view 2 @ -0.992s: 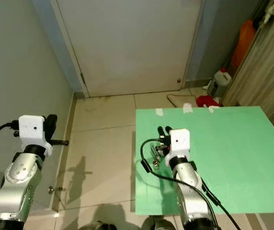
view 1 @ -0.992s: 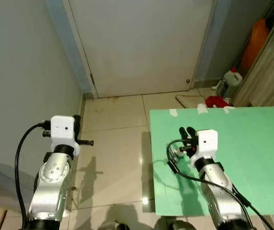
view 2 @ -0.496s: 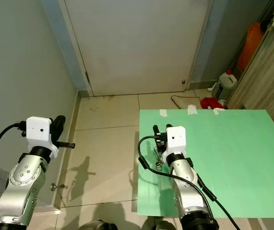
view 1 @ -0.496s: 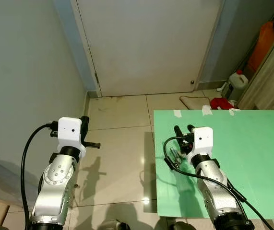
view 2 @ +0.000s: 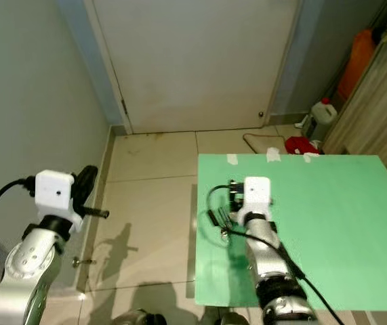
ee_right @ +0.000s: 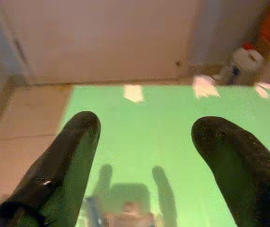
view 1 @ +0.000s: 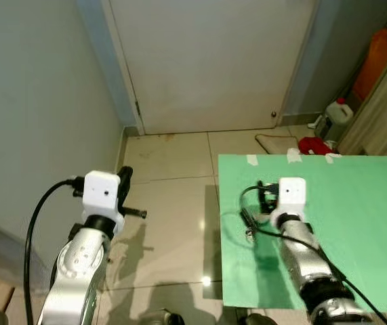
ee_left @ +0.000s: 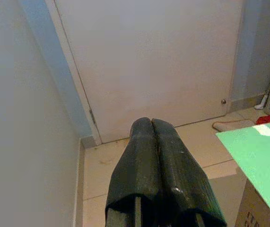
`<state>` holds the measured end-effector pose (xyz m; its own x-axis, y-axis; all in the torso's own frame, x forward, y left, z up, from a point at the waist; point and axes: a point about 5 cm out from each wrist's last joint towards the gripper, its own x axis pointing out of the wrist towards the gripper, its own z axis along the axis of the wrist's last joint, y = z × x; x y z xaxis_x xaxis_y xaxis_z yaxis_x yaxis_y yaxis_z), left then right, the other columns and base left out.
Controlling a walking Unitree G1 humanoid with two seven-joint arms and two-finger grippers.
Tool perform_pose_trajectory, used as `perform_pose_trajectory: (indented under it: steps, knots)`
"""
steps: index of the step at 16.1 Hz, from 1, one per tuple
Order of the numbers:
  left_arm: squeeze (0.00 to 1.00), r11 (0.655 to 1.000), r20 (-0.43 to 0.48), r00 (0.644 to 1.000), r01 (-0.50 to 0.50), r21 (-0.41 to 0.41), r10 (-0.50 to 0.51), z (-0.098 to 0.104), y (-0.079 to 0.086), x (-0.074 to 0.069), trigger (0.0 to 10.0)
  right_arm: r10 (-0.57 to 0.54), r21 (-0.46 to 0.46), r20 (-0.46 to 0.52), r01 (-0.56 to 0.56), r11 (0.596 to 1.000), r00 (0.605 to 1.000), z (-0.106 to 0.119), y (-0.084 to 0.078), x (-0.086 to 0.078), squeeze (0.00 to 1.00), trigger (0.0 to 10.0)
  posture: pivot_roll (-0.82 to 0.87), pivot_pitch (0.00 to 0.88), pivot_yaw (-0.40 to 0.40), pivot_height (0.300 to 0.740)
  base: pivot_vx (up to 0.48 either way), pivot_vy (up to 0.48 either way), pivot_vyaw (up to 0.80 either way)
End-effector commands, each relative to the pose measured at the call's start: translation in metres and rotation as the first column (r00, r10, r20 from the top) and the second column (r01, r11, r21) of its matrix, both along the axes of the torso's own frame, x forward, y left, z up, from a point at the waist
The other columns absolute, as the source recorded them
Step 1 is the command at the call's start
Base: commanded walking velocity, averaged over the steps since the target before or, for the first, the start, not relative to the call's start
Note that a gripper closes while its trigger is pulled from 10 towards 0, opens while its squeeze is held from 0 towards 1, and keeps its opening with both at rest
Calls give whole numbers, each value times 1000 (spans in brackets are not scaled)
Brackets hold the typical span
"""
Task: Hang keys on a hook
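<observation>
**Right gripper spread above keys on a green table**

Nearest, the right gripper (ee_right: 144,156) hovers low over the near left part of a flat green tabletop (view 1: 356,230), its two long black fingers (ee_right: 61,161) spread wide apart. A small bunch of metal keys (view 1: 249,225) lies on the green surface just below and between them, blurred in the wrist view. To the left, the left gripper (ee_left: 152,125) is raised over the beige tiled floor (view 1: 166,203), its fingers pressed together, holding nothing. Farther off stand a closed white door (view 1: 207,61), a white plastic jug (view 1: 336,115), a red cloth (view 1: 315,145) and an orange container (view 1: 376,57).
</observation>
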<state>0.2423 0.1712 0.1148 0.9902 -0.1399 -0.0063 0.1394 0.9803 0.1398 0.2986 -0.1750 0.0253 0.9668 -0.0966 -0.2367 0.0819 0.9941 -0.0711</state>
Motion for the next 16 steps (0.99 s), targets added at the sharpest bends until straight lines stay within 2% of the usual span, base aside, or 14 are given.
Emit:
perform_pose_trajectory:
  steps: [1,2,4,7,11,16]
  knots:
    - [0,1000,0,1000,7,21,-7,4,1,-5,10000,-48,-1,-35,48,999,998,-4,-6,1,1000,10000,41,113,79,740,0,0,0]
    - [0,1000,-4,1000,1,26,0,6,3,-11,10000,-73,-14,-58,73,997,996,-7,-11,1,0,10000,57,123,81,740,0,0,0]
    - [0,999,-22,1000,-7,42,8,10,6,-24,10000,-115,1,-118,116,993,986,-14,-14,0,0,10000,108,169,92,740,0,0,0]
    - [0,998,-44,999,-19,57,21,13,9,-36,10000,-124,112,-193,148,983,973,-26,-7,-6,0,10000,138,202,98,740,0,0,0]
    - [0,998,-46,999,-22,64,25,20,8,-42,10000,-101,184,-259,152,971,960,-40,0,-18,0,10000,167,227,96,740,0,0,0]
    - [0,997,-48,998,-23,80,27,30,6,-51,10000,-77,202,-288,139,969,954,-46,11,-22,0,10000,227,254,104,740,0,0,0]
